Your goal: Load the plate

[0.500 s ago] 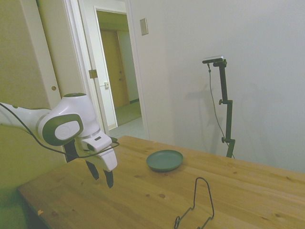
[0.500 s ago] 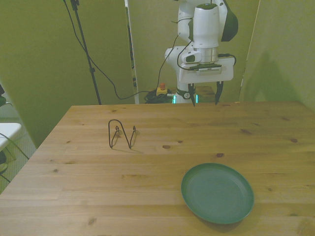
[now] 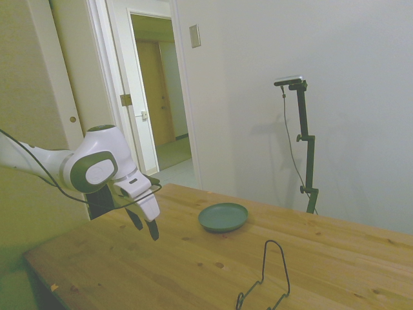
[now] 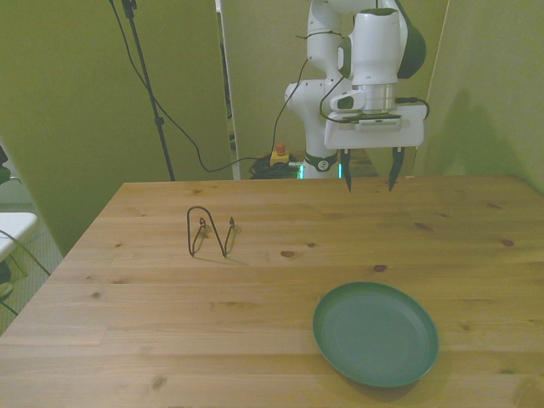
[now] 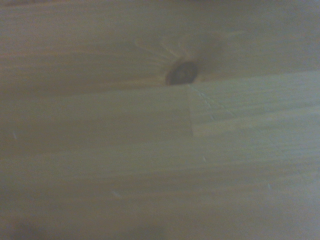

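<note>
The gripper (image 4: 369, 180) hangs above the far part of the worktop (image 4: 255, 289), its fingers (image 4: 348, 178) spread wide and holding nothing. The plate (image 4: 376, 333) lies flat near the front edge, well apart from the wire rack (image 4: 211, 231).

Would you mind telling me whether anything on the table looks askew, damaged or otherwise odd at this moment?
Nothing stands out. The plate lies flat and empty on the table, the wire rack stands upright apart from it, and the gripper hangs open above the far edge, holding nothing. The wrist view shows only bare wood with a knot.
</note>
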`<control>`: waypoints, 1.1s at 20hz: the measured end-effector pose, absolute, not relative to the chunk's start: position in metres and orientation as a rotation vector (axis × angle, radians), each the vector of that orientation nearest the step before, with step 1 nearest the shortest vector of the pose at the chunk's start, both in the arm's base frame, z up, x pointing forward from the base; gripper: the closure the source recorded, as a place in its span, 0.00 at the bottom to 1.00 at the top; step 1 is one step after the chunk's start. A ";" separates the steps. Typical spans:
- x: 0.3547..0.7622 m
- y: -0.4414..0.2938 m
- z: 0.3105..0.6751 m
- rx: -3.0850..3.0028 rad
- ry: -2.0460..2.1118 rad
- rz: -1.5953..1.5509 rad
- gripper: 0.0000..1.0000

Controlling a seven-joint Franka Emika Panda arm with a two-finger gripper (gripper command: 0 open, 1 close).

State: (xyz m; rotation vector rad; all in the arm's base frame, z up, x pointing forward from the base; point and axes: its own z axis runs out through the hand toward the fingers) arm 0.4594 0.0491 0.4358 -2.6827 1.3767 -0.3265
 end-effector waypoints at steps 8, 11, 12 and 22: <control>0.558 0.074 0.438 -2.595 1.522 -0.413 0.00; 0.584 0.071 0.435 -2.577 1.551 -0.424 0.00; 0.588 0.070 0.434 -2.577 1.555 -0.421 0.00; 0.617 0.083 0.437 -2.564 1.569 -0.481 0.00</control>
